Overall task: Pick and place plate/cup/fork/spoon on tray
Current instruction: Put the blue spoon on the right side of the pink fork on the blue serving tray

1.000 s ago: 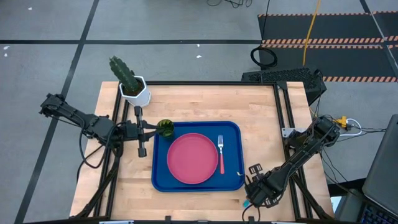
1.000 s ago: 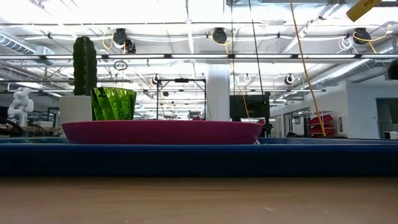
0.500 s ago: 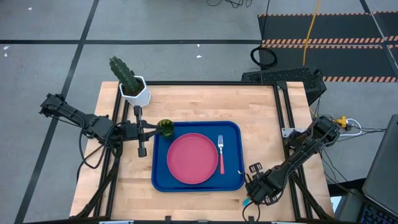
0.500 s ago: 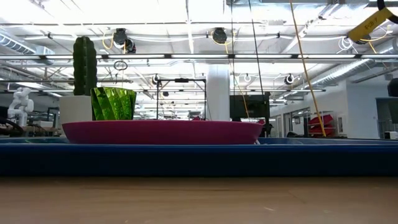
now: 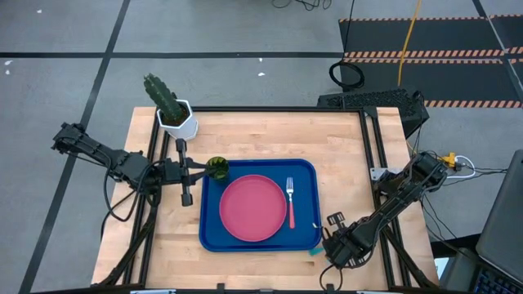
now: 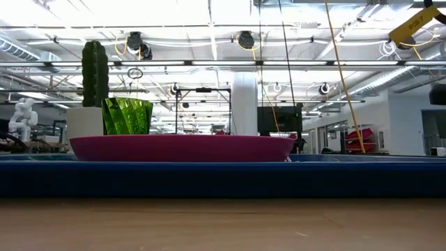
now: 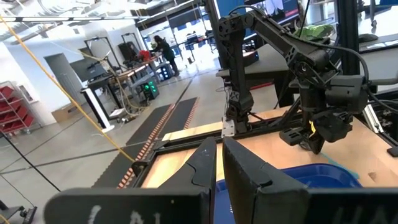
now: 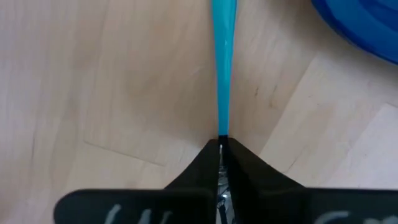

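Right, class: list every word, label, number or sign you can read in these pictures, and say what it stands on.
Nothing reads clearly.
Yellow tag, low view: dark marks, too small to read.
Left gripper, on its body: white marks, blurred.
Right gripper, holding the spoon: white marks on its body, blurred.

Big open robotics lab here: exposed ceiling pipes (image 6: 230, 64) up top, striped cable ramps (image 5: 429, 55) upper right on grey floor, red parts bins (image 7: 13, 106) at left.

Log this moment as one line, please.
right gripper: shut on spoon, off the tray's near right corner | left gripper: shut, empty, high above table | plate, fork: on tray
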